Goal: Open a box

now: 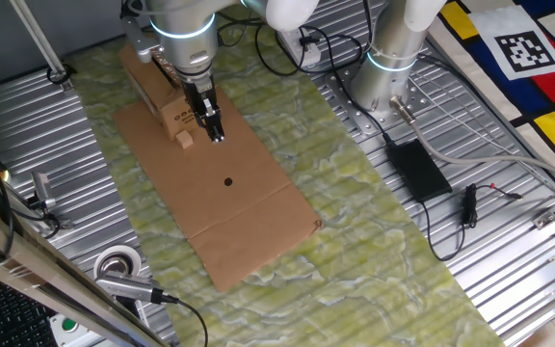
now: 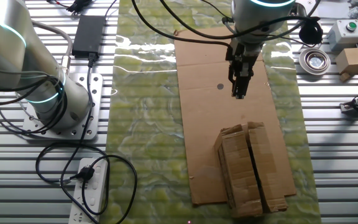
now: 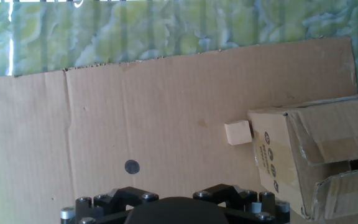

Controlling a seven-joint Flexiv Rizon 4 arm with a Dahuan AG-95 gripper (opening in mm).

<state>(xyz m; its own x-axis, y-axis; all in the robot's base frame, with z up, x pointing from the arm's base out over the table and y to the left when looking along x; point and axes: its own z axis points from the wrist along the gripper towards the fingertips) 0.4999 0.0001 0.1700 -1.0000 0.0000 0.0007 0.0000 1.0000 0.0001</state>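
The gripper (image 1: 217,133) points down over the large flat cardboard sheet (image 1: 249,222), its two dark fingers (image 2: 239,87) drawn so close together that no gap shows between them, and they hold nothing; the hand view shows only the gripper's base at the lower edge, so the closure is read from the two fixed views, where the fingertips are small. The tips hang just beside the box (image 1: 176,111), on its printed side, seemingly clear of the sheet. The box stands on the far end of the sheet, its top flaps (image 2: 253,168) standing apart along a dark open gap, with one flap edge slightly lifted in the hand view. A tiny cardboard block (image 3: 238,132) lies on the sheet, beside the box's printed face. A dark round spot (image 3: 132,167) marks the sheet nearer its middle. The sheet lies on a green marbled mat (image 1: 374,241).
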